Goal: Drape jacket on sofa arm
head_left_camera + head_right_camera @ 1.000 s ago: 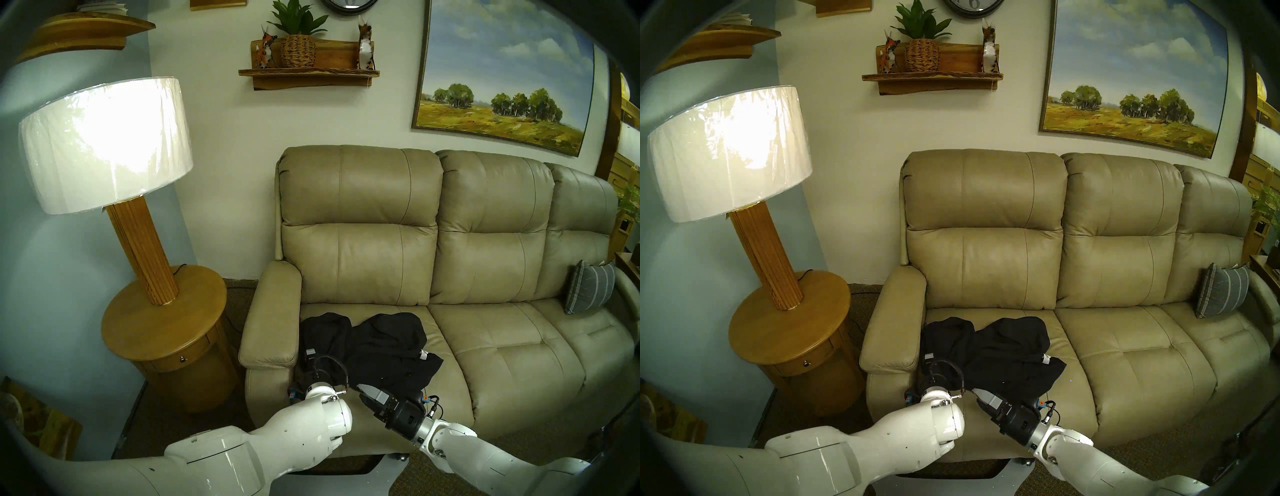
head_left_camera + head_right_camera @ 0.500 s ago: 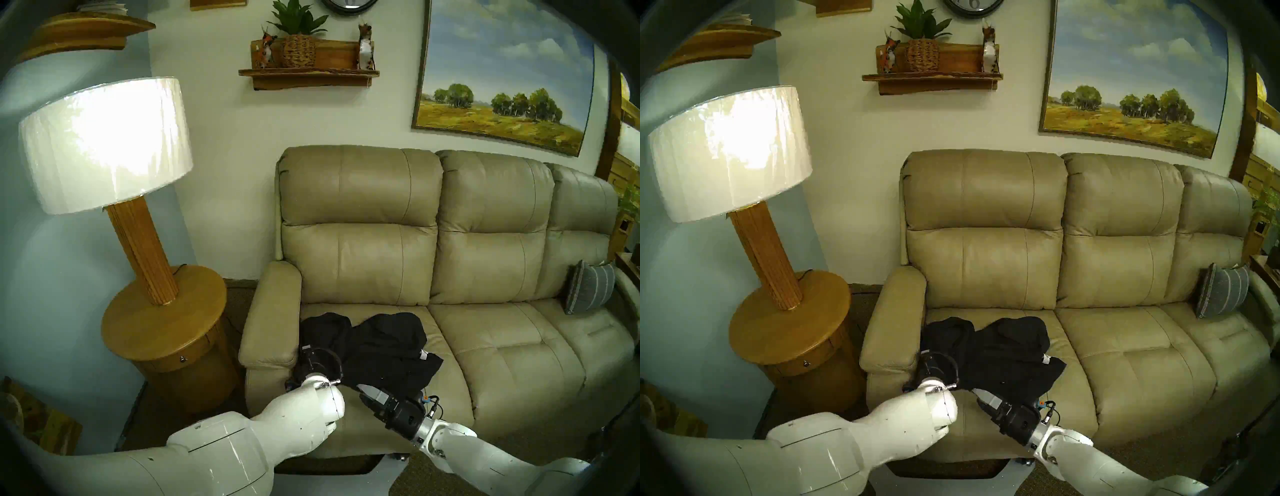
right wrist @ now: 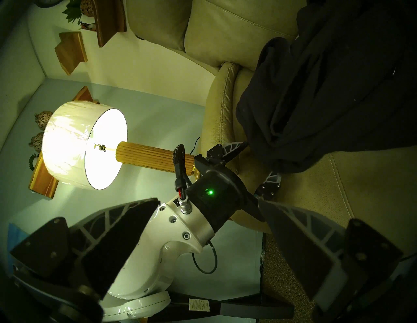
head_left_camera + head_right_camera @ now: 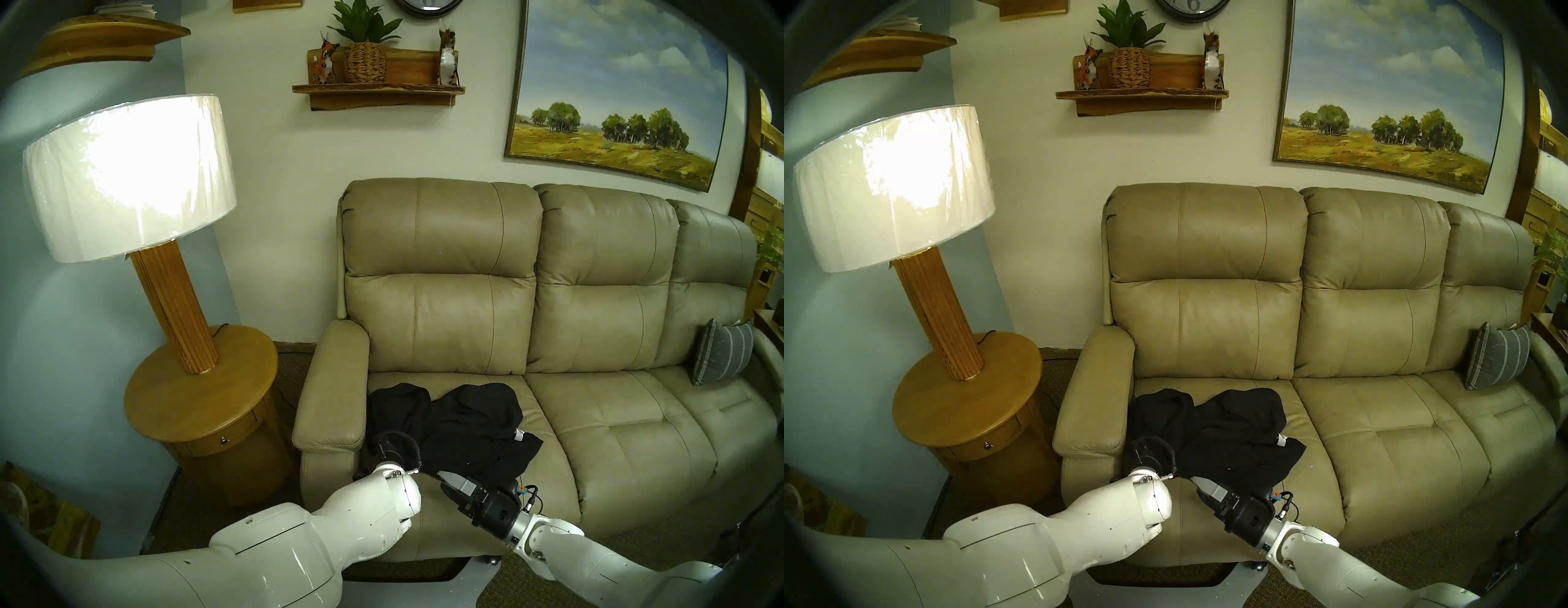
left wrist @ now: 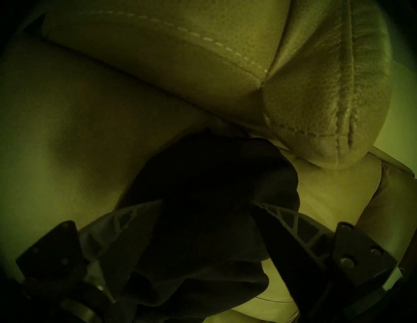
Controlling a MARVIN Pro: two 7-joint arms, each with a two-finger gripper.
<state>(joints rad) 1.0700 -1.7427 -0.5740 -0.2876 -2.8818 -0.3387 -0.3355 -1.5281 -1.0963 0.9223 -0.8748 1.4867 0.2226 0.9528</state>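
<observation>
- The jacket [image 4: 458, 429] lies crumpled on the leftmost seat of the sofa [image 4: 594, 297], its left edge against the inner side of the sofa arm [image 4: 335, 395]; a small white tag [image 4: 518, 434] shows at its right edge.
- The left gripper [image 5: 205, 203] is at the near left corner of the jacket, just beside the front end of the sofa arm. In the head views its fingers are hidden behind its own black wrist body and cable loop.
- The left wrist view is dim and green-tinted. There the two fingers stand fairly wide on either side of a bunched dark fold of the jacket; whether the pads press the cloth cannot be told, as black fabric covers the inner faces.
- The right gripper [image 3: 207, 203] hangs apart from the jacket, near its front edge, jaws spread wide and empty.
- In the right wrist view the left gripper's fingers [image 3: 232, 147] straddle the jacket's hanging corner, their tips lost in the cloth.
- The lamp [image 4: 127, 178] on the round side table [image 4: 199, 399] glares, washing out its shade.
- The grey striped cushion [image 4: 721, 356] sits at the far right, clear of the dark rim.
</observation>
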